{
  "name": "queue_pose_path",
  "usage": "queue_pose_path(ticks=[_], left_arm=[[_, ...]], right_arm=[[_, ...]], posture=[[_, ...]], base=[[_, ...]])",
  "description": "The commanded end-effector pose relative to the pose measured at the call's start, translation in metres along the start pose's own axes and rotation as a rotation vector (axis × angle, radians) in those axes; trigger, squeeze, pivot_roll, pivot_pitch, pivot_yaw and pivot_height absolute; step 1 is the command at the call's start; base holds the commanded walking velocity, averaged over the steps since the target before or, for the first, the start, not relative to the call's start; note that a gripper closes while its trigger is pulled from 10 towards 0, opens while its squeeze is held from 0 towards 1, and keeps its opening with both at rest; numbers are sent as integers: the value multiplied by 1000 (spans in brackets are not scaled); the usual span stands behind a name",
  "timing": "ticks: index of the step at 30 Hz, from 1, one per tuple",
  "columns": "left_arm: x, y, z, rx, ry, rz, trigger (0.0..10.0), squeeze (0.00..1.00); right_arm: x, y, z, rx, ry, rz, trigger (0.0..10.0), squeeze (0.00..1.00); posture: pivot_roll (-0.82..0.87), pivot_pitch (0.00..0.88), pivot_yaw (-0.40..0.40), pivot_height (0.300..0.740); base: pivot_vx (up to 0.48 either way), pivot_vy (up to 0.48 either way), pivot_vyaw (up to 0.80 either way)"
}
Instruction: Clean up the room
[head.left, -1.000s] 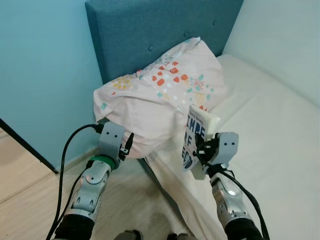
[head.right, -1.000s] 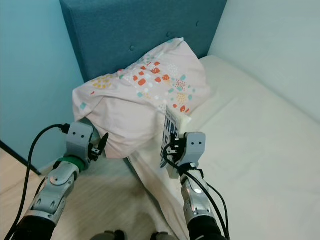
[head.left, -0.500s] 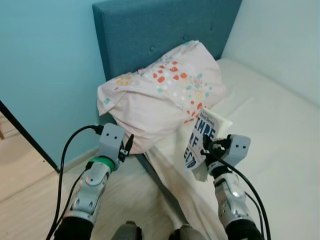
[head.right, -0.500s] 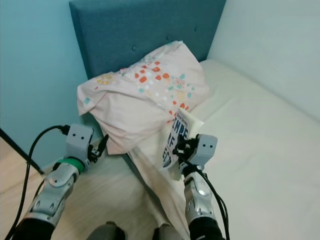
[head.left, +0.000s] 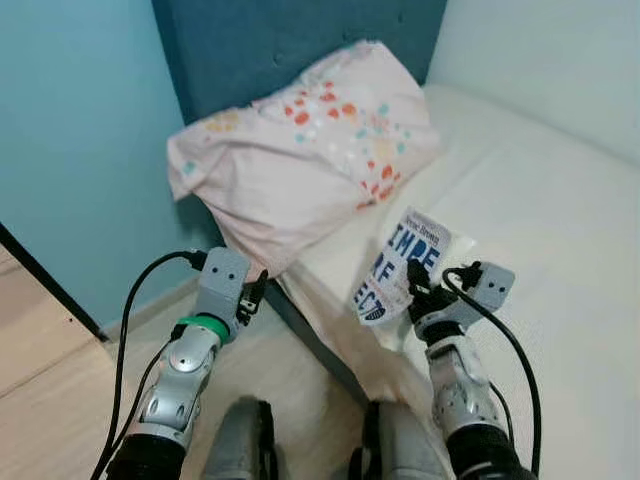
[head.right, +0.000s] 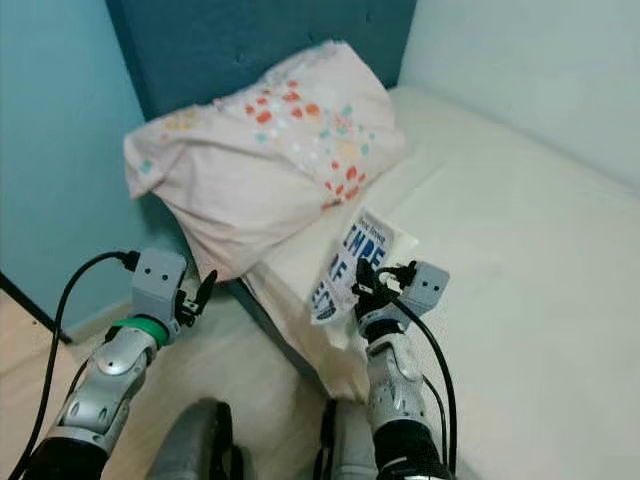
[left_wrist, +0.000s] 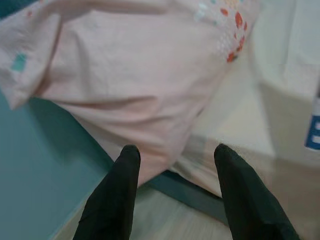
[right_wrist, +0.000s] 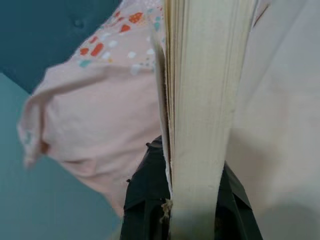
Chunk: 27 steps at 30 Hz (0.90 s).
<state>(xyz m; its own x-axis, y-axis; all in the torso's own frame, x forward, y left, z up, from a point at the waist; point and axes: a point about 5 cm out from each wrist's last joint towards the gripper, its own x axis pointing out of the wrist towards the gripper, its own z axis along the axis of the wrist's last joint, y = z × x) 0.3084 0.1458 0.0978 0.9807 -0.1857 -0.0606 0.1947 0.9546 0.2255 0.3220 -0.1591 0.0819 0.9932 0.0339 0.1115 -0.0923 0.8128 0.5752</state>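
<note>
Just one book (head.left: 402, 265) (gripped), one pillow (head.left: 300, 160).

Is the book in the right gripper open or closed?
Closed. The right gripper clamps the book near its lower edge, and the right wrist view shows its page block pressed flat together between the two black fingers.

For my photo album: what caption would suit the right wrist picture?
A book pinched edge-on between the right gripper, with a spotted pillow behind.
</note>
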Motion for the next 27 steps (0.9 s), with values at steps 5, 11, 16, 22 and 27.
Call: queue_pose_path(ticks=[5,11,16,22,27], left_arm=[[-3,1,-2,6,9,-6,10000,0],[-8,3,-1,11,11,-3,10000,0],[-14,6,-1,19,16,1,10000,0],[-23,10,-1,23,24,16,10000,0],[-34,14,-4,28,44,22,10000,0]], right_arm=[[17,18,30,251,-90,174,10000,0],[30,18,46,335,-120,202,10000,0],[42,18,55,373,-98,239,10000,0],[55,17,65,350,-64,244,10000,0],[64,10,75,302,-22,203,10000,0]], posture=[[77,88,37,575],[103,119,39,555],[136,157,35,550],[158,194,34,550],[170,223,36,550]], base=[[0,0,0],[0,0,0],[0,0,0],[0,0,0],[0,0,0]])
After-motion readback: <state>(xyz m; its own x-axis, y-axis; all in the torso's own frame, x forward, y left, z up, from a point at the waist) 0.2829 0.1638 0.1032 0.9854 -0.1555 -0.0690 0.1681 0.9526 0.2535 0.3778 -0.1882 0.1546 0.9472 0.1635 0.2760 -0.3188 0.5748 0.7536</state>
